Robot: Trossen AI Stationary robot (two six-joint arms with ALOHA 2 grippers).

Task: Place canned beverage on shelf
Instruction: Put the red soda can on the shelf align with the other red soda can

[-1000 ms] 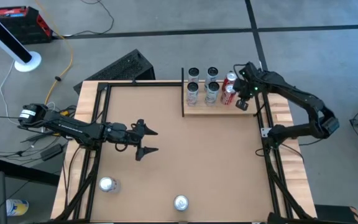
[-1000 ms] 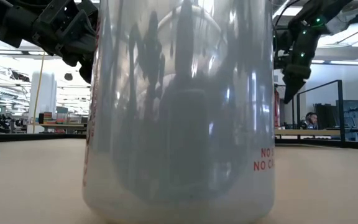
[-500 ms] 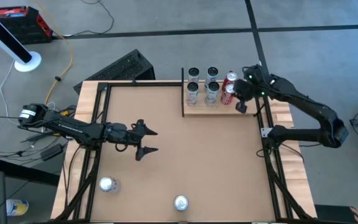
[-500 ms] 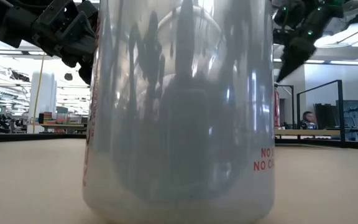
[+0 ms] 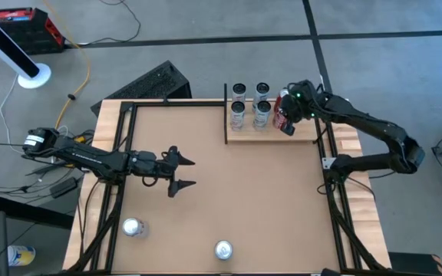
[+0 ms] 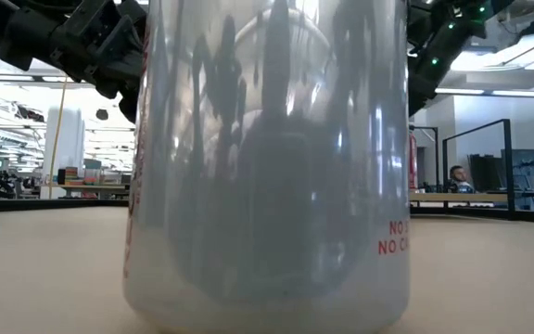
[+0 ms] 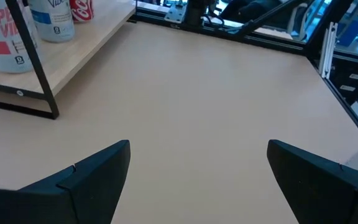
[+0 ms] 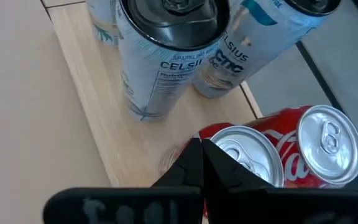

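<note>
Surveying from above, we are finding the middle of the tabletop (image 5: pixel 221 184) standing bare, with two silver cans (image 5: pixel 133 227) (image 5: pixel 222 249) sitting near its front edge, well apart. The shelf (image 5: pixel 244 135) is lying at the far right corner, its black rail (image 5: pixel 225 113) facing the open board. It is carrying four silver-and-white cans (image 5: pixel 239 115) in two rows, and two red cans (image 5: pixel 282 116) standing close beside each other at its right end. The right gripper (image 8: pixel 197 163) is hovering clenched and empty directly over the red cans (image 8: pixel 291 152). Compared with a second ago, we are noting it has shifted leftward across the shelf's end. The left gripper (image 5: pixel 183 173) is hanging spread open above the board's left half, holding nothing and unmoved.
</note>
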